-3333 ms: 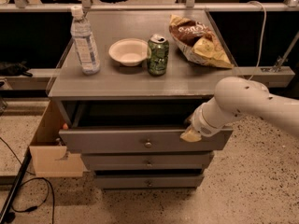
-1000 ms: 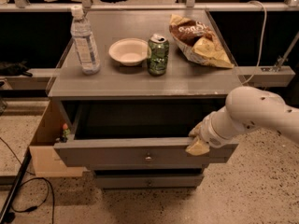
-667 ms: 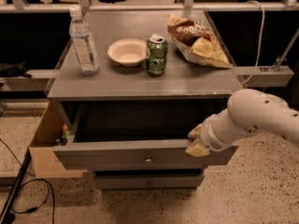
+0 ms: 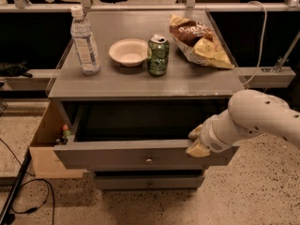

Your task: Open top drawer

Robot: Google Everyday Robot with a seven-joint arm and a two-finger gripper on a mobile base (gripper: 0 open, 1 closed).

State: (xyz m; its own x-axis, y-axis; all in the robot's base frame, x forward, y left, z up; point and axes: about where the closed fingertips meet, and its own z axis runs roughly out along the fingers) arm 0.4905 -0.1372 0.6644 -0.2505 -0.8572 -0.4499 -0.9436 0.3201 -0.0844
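The top drawer (image 4: 117, 154) is a wide grey drawer with a small round metal knob (image 4: 149, 160) at its centre. It stands pulled well out of the grey cabinet (image 4: 140, 81), and its dark inside shows. My gripper (image 4: 197, 140) sits at the right end of the drawer's front, its tan fingers (image 4: 198, 148) hooked over the top edge of the front panel. My white arm (image 4: 255, 118) reaches in from the right. A narrower grey drawer (image 4: 150, 182) lies shut below.
On the cabinet top stand a water bottle (image 4: 84, 41), a white bowl (image 4: 128, 52), a green can (image 4: 158, 55) and a chip bag (image 4: 199, 41). An open cardboard box (image 4: 44, 144) stands at the cabinet's left. A black cable (image 4: 23, 191) lies on the floor.
The top drawer has come further out toward the camera, and my gripper has moved with it outward on the drawer's right end.
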